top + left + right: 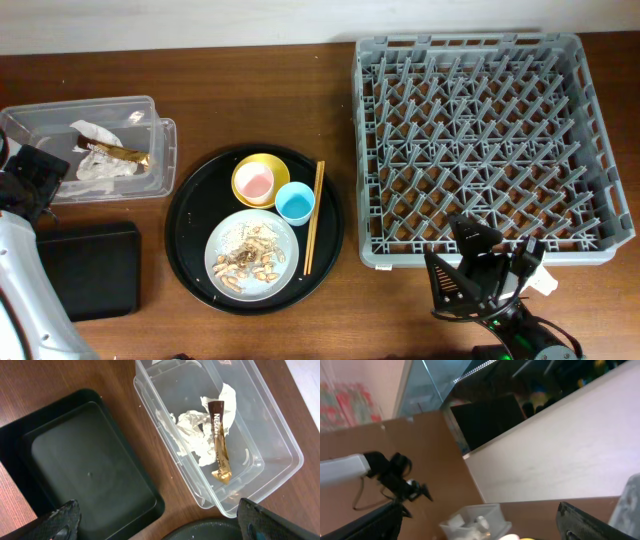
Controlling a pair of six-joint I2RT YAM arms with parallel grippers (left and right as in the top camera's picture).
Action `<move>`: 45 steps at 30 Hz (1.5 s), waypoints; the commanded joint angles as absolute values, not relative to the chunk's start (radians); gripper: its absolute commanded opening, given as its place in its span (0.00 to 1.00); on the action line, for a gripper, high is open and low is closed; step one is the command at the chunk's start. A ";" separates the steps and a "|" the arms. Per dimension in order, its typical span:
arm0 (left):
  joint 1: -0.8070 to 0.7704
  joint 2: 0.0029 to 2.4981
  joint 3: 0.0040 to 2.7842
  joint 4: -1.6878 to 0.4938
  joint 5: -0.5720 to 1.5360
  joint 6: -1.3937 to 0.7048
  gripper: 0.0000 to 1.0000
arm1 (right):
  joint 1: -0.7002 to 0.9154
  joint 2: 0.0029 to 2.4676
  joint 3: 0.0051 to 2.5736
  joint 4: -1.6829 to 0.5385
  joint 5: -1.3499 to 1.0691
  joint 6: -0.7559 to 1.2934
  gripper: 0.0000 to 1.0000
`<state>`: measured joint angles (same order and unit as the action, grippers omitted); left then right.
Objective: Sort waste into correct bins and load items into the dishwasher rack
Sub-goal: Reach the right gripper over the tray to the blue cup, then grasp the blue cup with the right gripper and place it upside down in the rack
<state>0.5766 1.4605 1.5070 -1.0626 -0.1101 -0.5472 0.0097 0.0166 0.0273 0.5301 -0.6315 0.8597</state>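
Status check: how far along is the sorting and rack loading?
Done: tissues and wrapper lie in the clear box. In hand: nothing; left gripper and right gripper are open, empty. Left: scraps sit on the plate, the flat tray is bare, and bowl, pink cup, blue cup and chopsticks are on the round tray; the rack holds nothing.
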 commanded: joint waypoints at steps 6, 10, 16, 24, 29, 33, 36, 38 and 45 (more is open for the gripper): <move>0.579 1.460 1.507 -1.063 -0.121 -0.556 0.99 | 0.087 0.843 1.037 -0.437 -0.759 0.254 0.98; 0.579 1.460 1.507 -1.064 -0.121 -0.556 0.99 | 0.678 1.296 1.478 -0.807 -0.112 0.161 0.98; 0.579 1.460 1.507 -1.064 -0.121 -0.556 0.99 | 0.904 1.731 1.560 -0.691 0.039 0.165 1.00; 0.579 1.460 1.507 -1.064 -0.121 -0.556 0.99 | 0.903 1.927 1.554 -0.737 0.110 0.203 0.61; 0.579 1.460 1.507 -1.064 -0.121 -0.556 0.99 | 0.903 2.023 1.554 -0.722 0.114 0.198 0.55; 0.579 1.460 1.507 -1.064 -0.121 -0.556 0.99 | 0.903 2.032 1.554 -0.722 0.163 0.199 0.42; 0.579 1.460 1.507 -1.064 -0.121 -0.556 0.99 | 0.903 2.027 1.554 -0.729 0.163 0.198 0.33; 0.579 1.460 1.507 -1.064 -0.121 -0.556 0.99 | 0.903 2.022 1.555 -0.729 0.163 0.198 0.29; 0.579 1.460 1.507 -1.065 -0.121 -0.556 0.99 | 0.903 2.001 1.574 -0.760 0.163 0.198 0.16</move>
